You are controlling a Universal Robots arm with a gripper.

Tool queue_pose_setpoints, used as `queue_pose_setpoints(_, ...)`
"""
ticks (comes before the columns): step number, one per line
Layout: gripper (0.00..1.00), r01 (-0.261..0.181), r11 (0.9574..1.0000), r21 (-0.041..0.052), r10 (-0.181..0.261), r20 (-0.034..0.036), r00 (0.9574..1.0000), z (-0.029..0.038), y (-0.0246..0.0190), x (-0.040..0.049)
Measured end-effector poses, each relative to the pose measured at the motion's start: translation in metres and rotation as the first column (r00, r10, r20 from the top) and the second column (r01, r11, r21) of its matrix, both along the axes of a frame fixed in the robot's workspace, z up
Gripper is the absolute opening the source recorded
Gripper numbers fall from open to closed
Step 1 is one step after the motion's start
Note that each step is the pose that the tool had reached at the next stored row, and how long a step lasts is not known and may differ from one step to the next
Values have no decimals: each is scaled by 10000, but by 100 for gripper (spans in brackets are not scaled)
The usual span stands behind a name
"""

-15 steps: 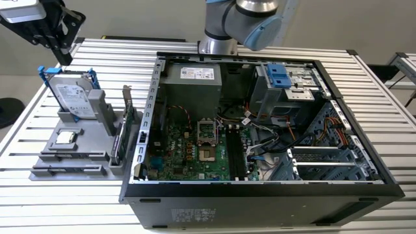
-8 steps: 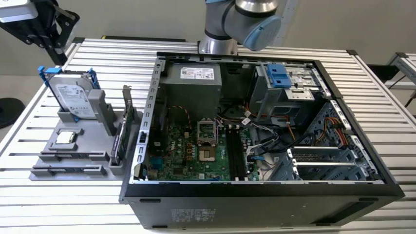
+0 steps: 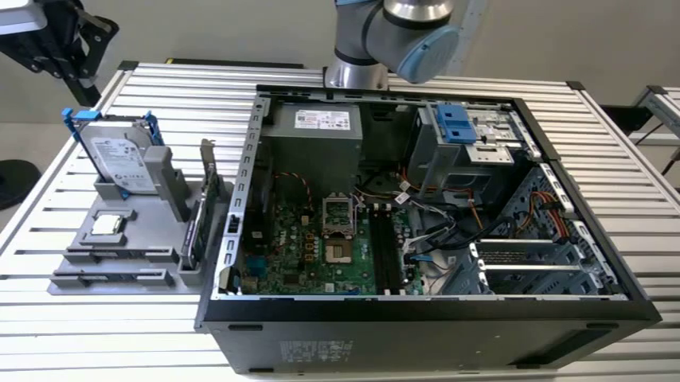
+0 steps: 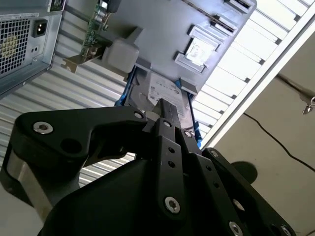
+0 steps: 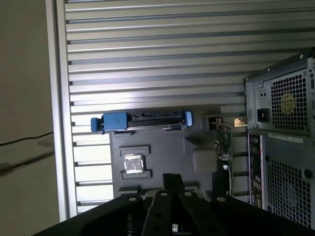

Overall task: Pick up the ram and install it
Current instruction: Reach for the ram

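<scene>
Grey plastic parts holder point(image 3: 117, 263) sits on a slatted aluminium table point(image 3: 595, 143), near the table edge on the exterior view's left and just beside an open computer case point(image 3: 425, 326). The ram point(image 3: 193, 237) appears as a thin dark strip standing on edge along the holder's front side on the exterior view. A hard drive point(image 3: 119, 155) with blue rails stands at the holder's far corner, and a processor chip point(image 3: 107, 225) lies flat near its middle.

The black gripper point(image 4: 166, 109) hangs high over the table's outer edge, well apart from the ram. It is clenched, and no stick shows in it.

The pick-up seems not yet begun. A grasp would call for a descent over the holder's front edge, squared to the stick's long faces. The black memory slots point(image 3: 388, 251) on the motherboard look empty.
</scene>
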State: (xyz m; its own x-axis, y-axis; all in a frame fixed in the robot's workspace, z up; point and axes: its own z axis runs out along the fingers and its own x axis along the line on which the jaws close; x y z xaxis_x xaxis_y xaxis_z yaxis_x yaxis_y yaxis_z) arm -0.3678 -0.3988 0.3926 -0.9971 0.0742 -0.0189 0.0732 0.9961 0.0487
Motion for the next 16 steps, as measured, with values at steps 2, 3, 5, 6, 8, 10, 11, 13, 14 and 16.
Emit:
queue_pose_setpoints(2,0,0,10000,0,0,0,10000,0,0,-24)
queue_pose_setpoints(3,0,0,10000,0,0,0,10000,0,0,-32)
queue_pose_setpoints(5,0,-1,10000,0,1,0,10000,0,-1,-42)
queue_pose_setpoints(6,0,-2,10000,0,2,0,10000,0,0,-43)
queue_pose_setpoints(8,0,0,10000,0,0,0,10000,0,0,-46)
queue_pose_setpoints(10,0,0,10000,0,0,0,10000,0,0,-46)
queue_pose_setpoints(11,0,0,10000,0,0,1,10000,-1,0,-46)
queue_pose_setpoints(13,0,0,10000,0,0,1,10000,-1,0,-47)
queue_pose_setpoints(14,0,0,10000,0,0,1,10000,-1,0,-47)
queue_pose_setpoints(16,0,1,10000,0,-1,0,10000,0,-1,-47)
